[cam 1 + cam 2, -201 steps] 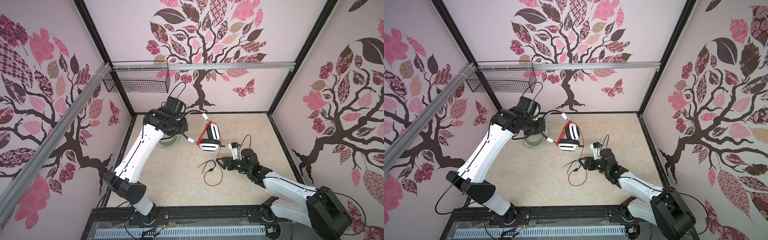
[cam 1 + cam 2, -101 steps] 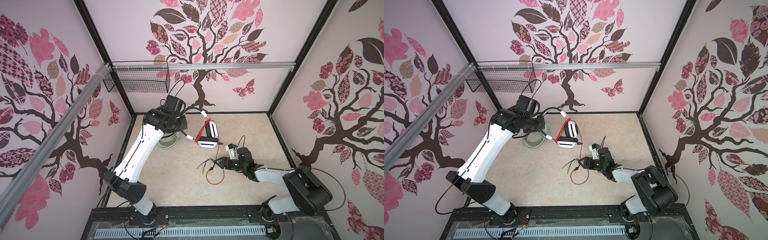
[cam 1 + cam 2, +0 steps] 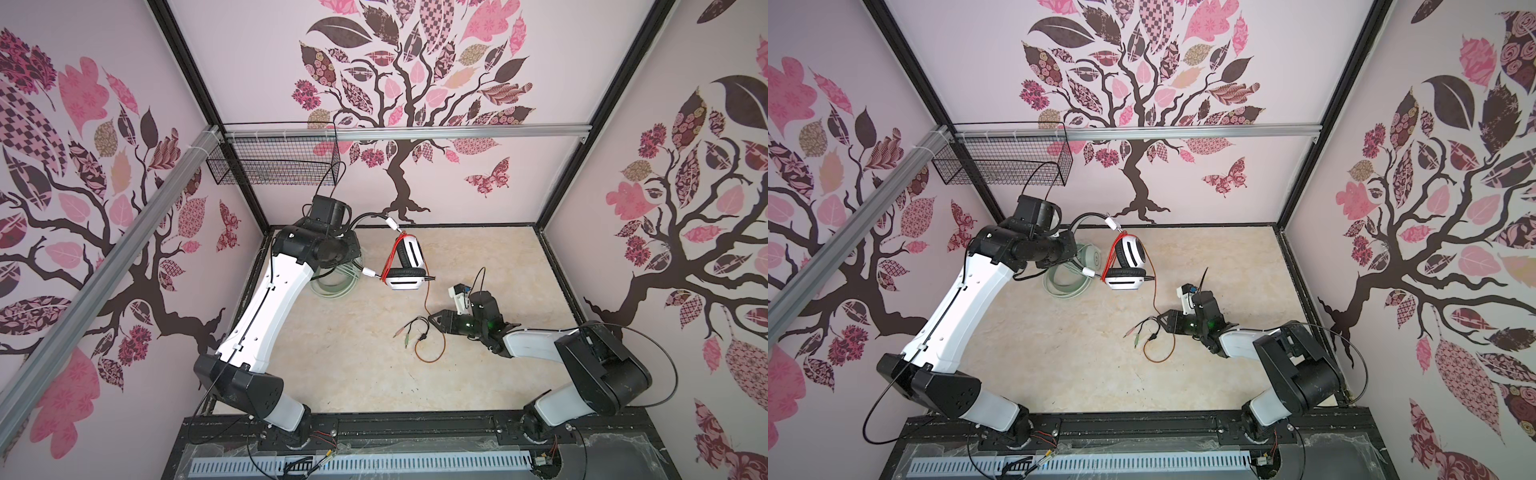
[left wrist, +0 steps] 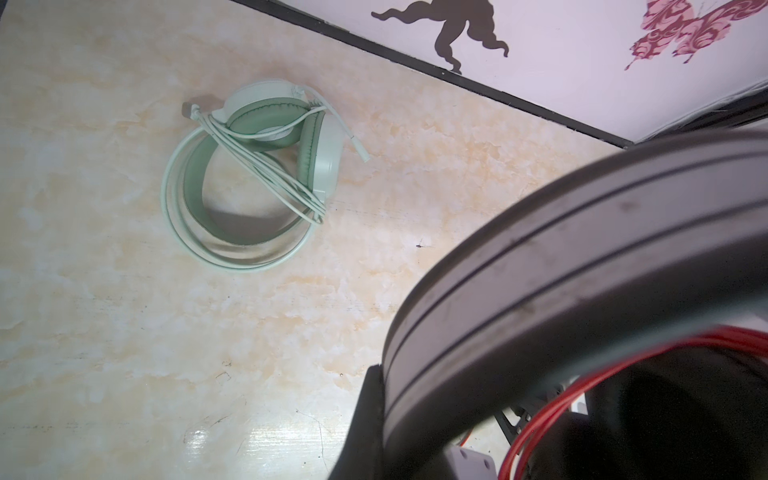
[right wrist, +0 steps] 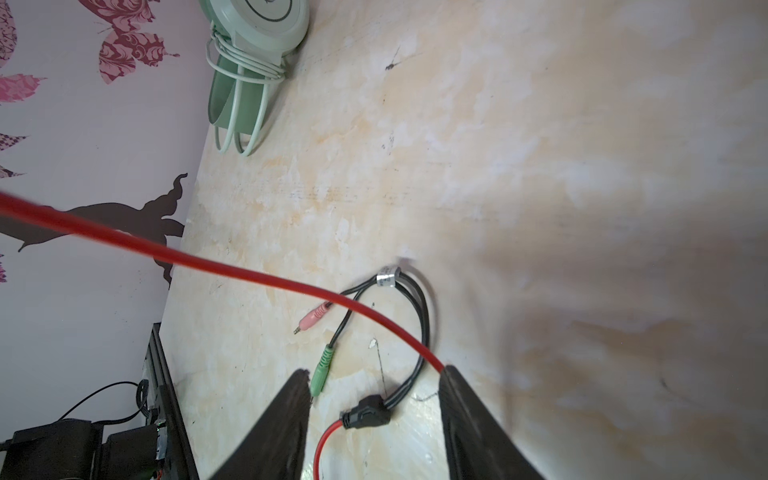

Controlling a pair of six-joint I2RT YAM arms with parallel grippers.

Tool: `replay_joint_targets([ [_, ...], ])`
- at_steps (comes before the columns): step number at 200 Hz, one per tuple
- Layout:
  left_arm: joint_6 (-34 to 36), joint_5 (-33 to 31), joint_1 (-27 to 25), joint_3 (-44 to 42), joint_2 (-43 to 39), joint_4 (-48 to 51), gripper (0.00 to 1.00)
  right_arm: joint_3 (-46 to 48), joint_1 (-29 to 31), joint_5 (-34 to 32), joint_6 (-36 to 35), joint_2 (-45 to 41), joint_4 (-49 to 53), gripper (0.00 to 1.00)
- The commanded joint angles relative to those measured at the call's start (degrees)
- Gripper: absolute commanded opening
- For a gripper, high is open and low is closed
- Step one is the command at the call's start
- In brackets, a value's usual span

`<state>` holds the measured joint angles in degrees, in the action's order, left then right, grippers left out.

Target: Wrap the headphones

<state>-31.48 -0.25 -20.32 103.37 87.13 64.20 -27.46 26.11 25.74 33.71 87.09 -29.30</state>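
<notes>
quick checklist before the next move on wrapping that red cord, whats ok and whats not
1. Hold on the white headphones: ok, left gripper shut on the band, cups lifted.
2. Opening of the right gripper: ok, open, splitter between its fingers.
3. Wrap of the red cord: not ok, few turns on the cups, the rest trails to the table.
4. Clearance of the green plug: not ok, it lies right beside one finger.
5. The green headphones: ok, wrapped, lying apart.
6. Cord tension: cannot tell.
</notes>
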Motion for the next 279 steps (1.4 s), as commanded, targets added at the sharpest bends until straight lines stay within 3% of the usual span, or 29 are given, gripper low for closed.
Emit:
replay_joint_targets([
  [1, -1.3, 2.5, 1.0, -1.0, -2.8, -4.8, 0.0, -0.4, -0.1, 0.1, 1.1, 1.7, 1.6, 0.52],
  [53, -2.0, 4.6, 3.7, -3.2, -3.8, -6.3, 0.0, 1.6, -0.1, -0.6, 2.7, 2.7, -1.1, 0.51],
  [92, -1.7, 2.5, 5.1, -4.1, -3.8, -6.3, 0.0, 2.1, 0.4, 0.7, 3.0, 3.7, -4.6, 0.47],
  [146, -1.7, 0.8, 5.8, -5.2, -4.0, -7.1, 0.0, -4.5, 9.1, -10.9, -1.8, -1.5, 8.4, 0.49],
  [213, -2.2, 3.2, 6.2, -6.2, -3.9, -8.1, 0.0, -20.3, 16.1, -5.8, 16.0, 12.2, 8.8, 0.52],
  [241, -2.5, 5.0, 7.6, -6.4, -3.9, -8.4, 0.0, -25.8, 17.8, -8.8, 23.8, 19.7, 9.7, 0.53],
  [279, -2.4, 4.7, 7.6, -6.7, -4.4, -8.6, 0.0, -30.5, 18.4, -5.1, 25.6, 28.9, 8.4, 0.53],
])
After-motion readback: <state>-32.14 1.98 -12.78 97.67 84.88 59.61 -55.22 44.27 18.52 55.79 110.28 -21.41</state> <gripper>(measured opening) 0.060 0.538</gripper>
